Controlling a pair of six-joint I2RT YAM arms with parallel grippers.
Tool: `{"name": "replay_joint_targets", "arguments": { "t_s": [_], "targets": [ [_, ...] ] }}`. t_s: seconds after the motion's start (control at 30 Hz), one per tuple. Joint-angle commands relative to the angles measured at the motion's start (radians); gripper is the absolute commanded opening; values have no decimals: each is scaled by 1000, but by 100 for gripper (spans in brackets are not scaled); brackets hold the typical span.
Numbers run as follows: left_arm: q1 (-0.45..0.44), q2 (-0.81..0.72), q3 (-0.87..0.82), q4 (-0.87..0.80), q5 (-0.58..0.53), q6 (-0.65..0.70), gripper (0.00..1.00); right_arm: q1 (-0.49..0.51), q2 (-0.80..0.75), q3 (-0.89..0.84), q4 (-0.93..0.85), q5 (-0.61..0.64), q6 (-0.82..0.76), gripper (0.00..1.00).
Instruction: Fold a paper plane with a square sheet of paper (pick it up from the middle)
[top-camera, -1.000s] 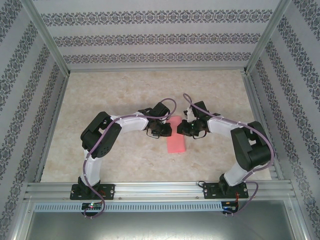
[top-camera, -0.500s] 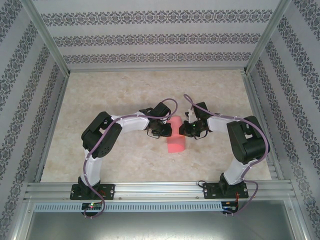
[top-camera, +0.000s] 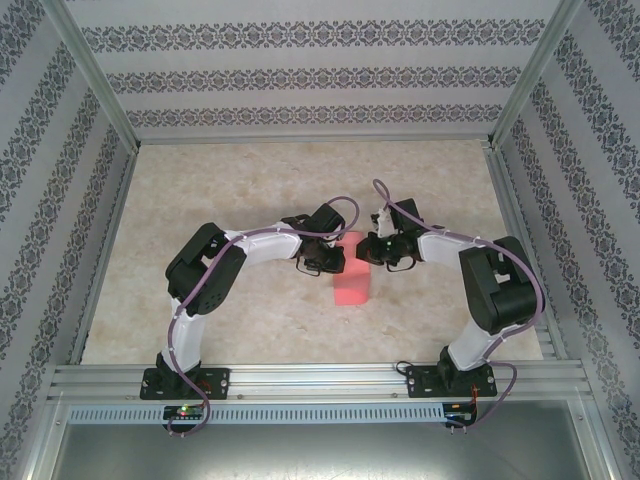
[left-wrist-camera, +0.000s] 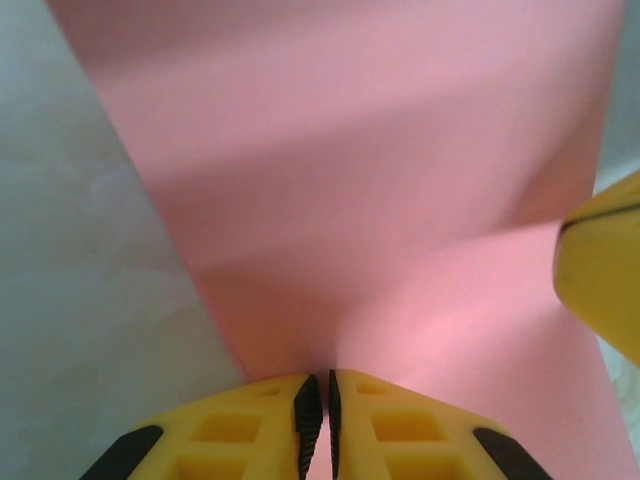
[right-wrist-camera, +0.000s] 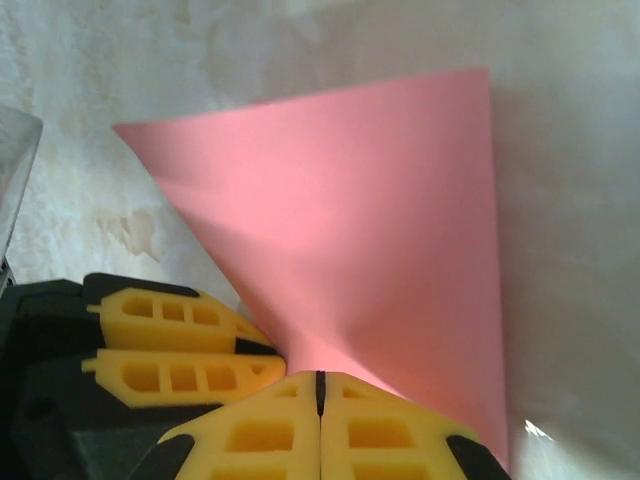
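- The mottled beige surface (top-camera: 250, 190) lies inside patterned walls (top-camera: 300, 75).
- Your thin pink-red paper sheet (top-camera: 351, 285) shows as a narrow strip from above, mid-surface between both arms.
- Your left jaws pinch its left edge, almost pressed together.
- Your right jaws are pressed together on the opposite edge.

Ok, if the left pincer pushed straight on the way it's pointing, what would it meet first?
The pink paper it pinches, which spreads right ahead of the left pincer. A finger of the right pincer sits to one side of that line; how near is unclear.
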Motion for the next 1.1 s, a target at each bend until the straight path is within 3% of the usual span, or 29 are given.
{"name": "replay_joint_targets", "arguments": {
  "t_s": [0.0,0.27,0.6,0.87,1.07],
  "targets": [
    [-5,120,-59,-144,-151,41,19,-10,52,28,16,-8,-5,4],
    [-7,115,-74,-156,-170,56,20,-36,114,42,11,72,-39,1],
    [-7,112,-110,-151,-183,62,20,-98,117,-2,101,139,31,1],
    [-7,113,-114,-155,-187,72,20,-134,84,-34,145,94,54,1],
    [-7,113,-109,-153,-177,75,20,-100,-62,-48,126,52,71,1]
  ]
}}
